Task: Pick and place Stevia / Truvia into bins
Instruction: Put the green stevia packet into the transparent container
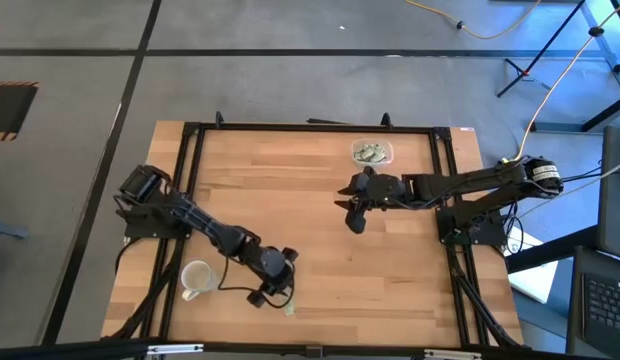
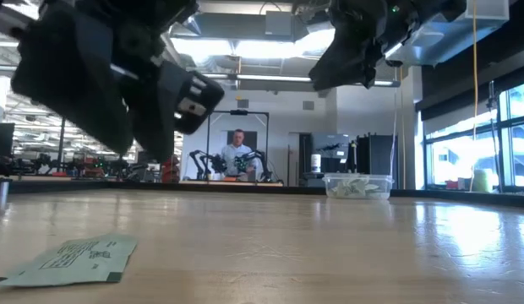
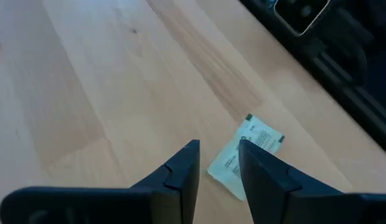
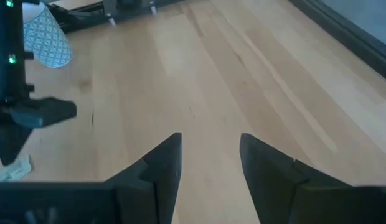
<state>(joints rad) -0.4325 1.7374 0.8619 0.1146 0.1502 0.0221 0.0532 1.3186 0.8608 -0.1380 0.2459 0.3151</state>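
One pale green and white Stevia sachet [image 3: 246, 153] lies flat on the wooden table near its front edge [image 1: 288, 308], also showing in the low view [image 2: 72, 258]. My left gripper [image 3: 218, 144] hovers open just above and short of it, slanting down, with nothing between its fingers [image 1: 281, 288]. The clear plastic bin [image 1: 371, 152] stands at the far edge with several sachets inside [image 2: 357, 186]. My right gripper [image 4: 210, 137] hangs open and empty over the table's middle right, in front of the bin [image 1: 355, 222].
A white handled mug [image 1: 195, 278] stands near the front left, beside my left arm; the right wrist view shows it with a blue pattern [image 4: 47, 37]. A black frame [image 1: 310, 127] borders the table. Bare wood lies between the two grippers. A person sits far behind the table [image 2: 238, 152].
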